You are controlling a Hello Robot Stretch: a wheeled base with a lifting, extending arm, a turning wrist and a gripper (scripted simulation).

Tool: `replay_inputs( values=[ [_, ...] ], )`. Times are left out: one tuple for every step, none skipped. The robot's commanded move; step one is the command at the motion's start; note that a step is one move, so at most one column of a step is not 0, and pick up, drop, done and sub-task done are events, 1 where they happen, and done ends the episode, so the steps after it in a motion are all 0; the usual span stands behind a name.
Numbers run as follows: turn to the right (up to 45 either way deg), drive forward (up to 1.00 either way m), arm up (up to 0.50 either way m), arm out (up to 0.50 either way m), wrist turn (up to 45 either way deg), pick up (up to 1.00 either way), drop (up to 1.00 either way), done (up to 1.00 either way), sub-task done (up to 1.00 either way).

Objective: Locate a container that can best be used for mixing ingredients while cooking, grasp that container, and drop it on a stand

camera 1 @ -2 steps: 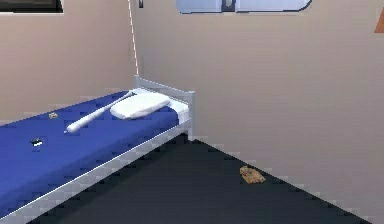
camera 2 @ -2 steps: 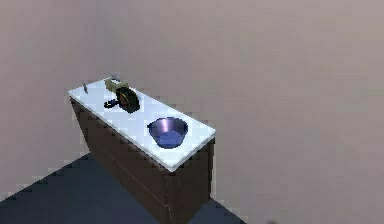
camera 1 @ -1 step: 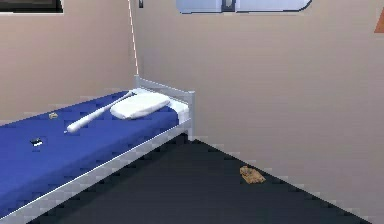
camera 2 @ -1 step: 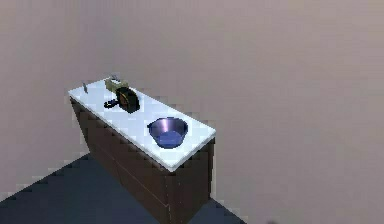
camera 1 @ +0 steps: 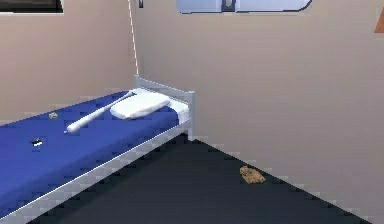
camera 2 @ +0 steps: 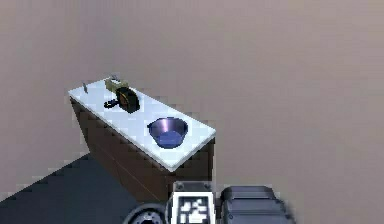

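A purple-blue bowl (camera 2: 167,131) rests on the white top of a low brown cabinet (camera 2: 120,160) against the beige wall in the arm side view. A dark and yellow object (camera 2: 123,97) stands farther along the same top, toward the view's left. At the bottom edge a white square with black marks (camera 2: 193,208) is visible, with the gripper's dark body (camera 2: 150,214) just right of it, below the cabinet's near end. Its far end is cut off by the frame, so I cannot tell whether it holds anything.
In the forward view a bed (camera 1: 70,150) with a blue cover and a white pillow (camera 1: 138,104) fills the left. A long white bat-like object (camera 1: 88,120) and small dark items lie on it. A brownish lump (camera 1: 251,175) lies on the dark floor by the wall.
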Motion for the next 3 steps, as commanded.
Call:
replay_inputs(
  values=[
    [0.0, 0.0, 0.0, 0.5, 0.0, 0.0, 0.0, 0.0, 0.0],
    [0.0, 0.0, 0.0, 0.0, 45.0, 0.0, 0.0, 0.0, 0.0],
    [0.0, 0.0, 0.0, 0.0, 45.0, 0.0, 0.0, 0.0, 0.0]
  ],
)
